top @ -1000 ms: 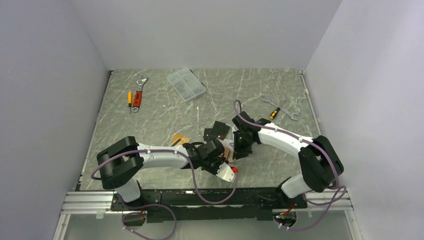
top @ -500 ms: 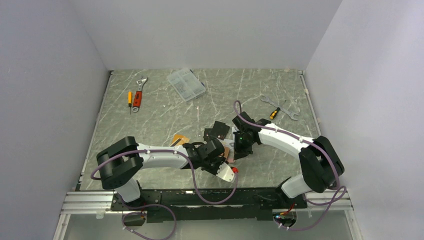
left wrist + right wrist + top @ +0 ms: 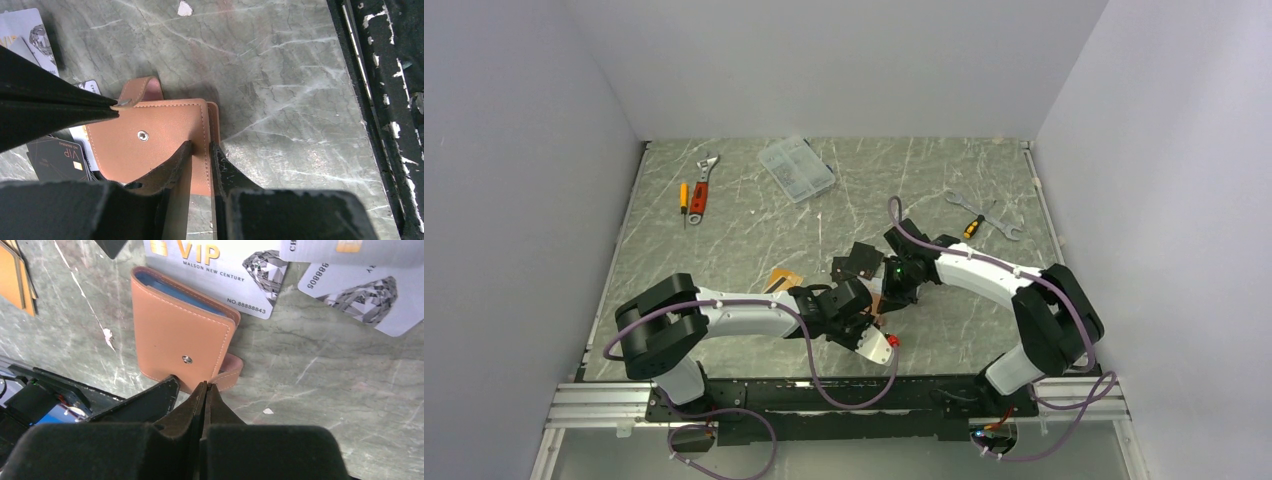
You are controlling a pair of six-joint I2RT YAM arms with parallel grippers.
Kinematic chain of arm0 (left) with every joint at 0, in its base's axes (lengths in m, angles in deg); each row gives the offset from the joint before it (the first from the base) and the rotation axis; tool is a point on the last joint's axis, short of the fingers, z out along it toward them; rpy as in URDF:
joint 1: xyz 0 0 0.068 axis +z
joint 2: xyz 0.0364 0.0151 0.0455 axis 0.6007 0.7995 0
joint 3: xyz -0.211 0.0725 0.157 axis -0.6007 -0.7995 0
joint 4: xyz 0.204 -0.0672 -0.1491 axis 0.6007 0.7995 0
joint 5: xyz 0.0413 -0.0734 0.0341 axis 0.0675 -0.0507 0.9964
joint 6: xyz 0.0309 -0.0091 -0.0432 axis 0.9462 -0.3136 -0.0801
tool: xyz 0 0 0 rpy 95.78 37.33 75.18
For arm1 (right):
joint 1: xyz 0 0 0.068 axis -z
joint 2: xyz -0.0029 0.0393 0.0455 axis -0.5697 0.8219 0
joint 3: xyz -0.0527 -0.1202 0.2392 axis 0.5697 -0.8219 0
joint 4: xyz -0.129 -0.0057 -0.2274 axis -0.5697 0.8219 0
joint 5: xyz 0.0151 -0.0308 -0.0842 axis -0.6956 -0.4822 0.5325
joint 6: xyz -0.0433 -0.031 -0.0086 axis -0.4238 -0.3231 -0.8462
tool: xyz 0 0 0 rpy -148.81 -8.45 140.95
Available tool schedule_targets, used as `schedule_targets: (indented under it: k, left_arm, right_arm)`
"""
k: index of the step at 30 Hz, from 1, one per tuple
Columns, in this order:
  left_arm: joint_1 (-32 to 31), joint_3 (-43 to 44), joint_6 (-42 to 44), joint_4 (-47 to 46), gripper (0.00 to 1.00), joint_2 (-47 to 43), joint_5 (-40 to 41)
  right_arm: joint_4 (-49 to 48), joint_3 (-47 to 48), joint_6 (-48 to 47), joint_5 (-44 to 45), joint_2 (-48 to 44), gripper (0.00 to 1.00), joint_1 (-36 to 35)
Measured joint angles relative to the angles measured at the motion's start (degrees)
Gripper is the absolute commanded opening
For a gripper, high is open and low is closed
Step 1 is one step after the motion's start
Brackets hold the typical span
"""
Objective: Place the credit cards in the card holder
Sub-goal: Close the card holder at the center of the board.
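Wallet [image 3: 175, 335] lies folded closed and flat on the table [image 3: 280, 75], snap stud up, right at both sets of my fingertips. My right gripper [image 3: 205, 386] is clenched, fingers pressed flat together. Its tips meet the wallet's near edge just beside the curled snap tab [image 3: 231, 371]; whether they catch any leather I cannot tell. My left gripper [image 3: 201, 146] stands at the adjoining side, fingers a narrow slit apart with the wallet's stitched edge showing in that slit. I cannot tell if they pinch it. Past my right fingertips a silver card [image 3: 215, 270] sits partly under the wallet's far edge. A second silver card [image 3: 360, 297] lies beyond to the right, and an orange card [image 3: 10, 277] off to the left. Outward of my left fingers the marble runs bare up to the black rail [image 3: 380, 100].
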Motion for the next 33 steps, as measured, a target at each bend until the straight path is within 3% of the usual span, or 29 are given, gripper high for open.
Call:
schedule_targets:
  k: [33]
  left_arm:
    - [0.0, -0.04, 0.96, 0.48, 0.18, -0.13, -0.44]
  right_arm:
    - [-5.16, 2.91, 1.95, -0.92, 6.58, 0.0, -2.16]
